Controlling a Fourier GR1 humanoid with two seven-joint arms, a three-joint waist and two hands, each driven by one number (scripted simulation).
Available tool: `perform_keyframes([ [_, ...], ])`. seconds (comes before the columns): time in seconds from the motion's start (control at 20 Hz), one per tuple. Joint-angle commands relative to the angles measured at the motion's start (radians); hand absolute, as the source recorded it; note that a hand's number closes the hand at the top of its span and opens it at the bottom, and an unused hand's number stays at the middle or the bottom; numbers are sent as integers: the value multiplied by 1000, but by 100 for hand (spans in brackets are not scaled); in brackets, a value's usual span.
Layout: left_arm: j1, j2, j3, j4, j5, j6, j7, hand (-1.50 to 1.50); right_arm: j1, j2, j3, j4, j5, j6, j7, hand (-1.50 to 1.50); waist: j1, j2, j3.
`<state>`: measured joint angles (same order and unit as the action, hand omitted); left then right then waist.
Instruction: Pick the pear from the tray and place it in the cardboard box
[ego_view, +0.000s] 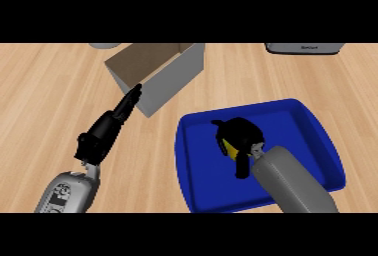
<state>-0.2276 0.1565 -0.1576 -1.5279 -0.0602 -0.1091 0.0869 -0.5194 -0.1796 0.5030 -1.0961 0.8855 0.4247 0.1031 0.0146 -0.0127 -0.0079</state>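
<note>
My left hand (111, 125) is stretched out over the wooden counter (44, 100), fingers straight and released, tips just beside the near corner of the cardboard box (159, 67). The box stands open-topped, close to the tray. Further right, my right hand (238, 137) is down inside the blue tray (310, 125), fingers curled round the pear (232, 149); only a sliver of yellow shows between them. So I judge I am at the grasp, the pear not yet out of the tray. Next I would need to raise it over the rim and carry it left and away to the box's opening. Which way the pear points, or how its long axis lies, I cannot tell: my fingers hide it.
</note>
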Motion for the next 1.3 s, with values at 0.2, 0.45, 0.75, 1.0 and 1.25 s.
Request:
perform_keyframes([
  [0.2,-27,-4,1,26,3,-16,5,0,-116,38,189,-44,114,-243,-391,150,12,21,9],
  [0.45,39,-11,-5,32,-16,-4,-41,0,-158,61,92,9,131,-454,-467,150,-1,16,8],
  [0.75,61,-1,17,-31,-12,-5,-5,0,-194,29,-24,-225,19,-262,-481,150,-19,7,8],
  [1.0,55,13,38,-16,-1,-36,-31,0,-136,-18,-104,-421,-103,-133,-517,150,-22,8,8],
  [1.25,51,-5,27,3,-28,-20,-35,0,-118,-20,-238,-622,-227,-17,-396,150,-27,8,8],
])
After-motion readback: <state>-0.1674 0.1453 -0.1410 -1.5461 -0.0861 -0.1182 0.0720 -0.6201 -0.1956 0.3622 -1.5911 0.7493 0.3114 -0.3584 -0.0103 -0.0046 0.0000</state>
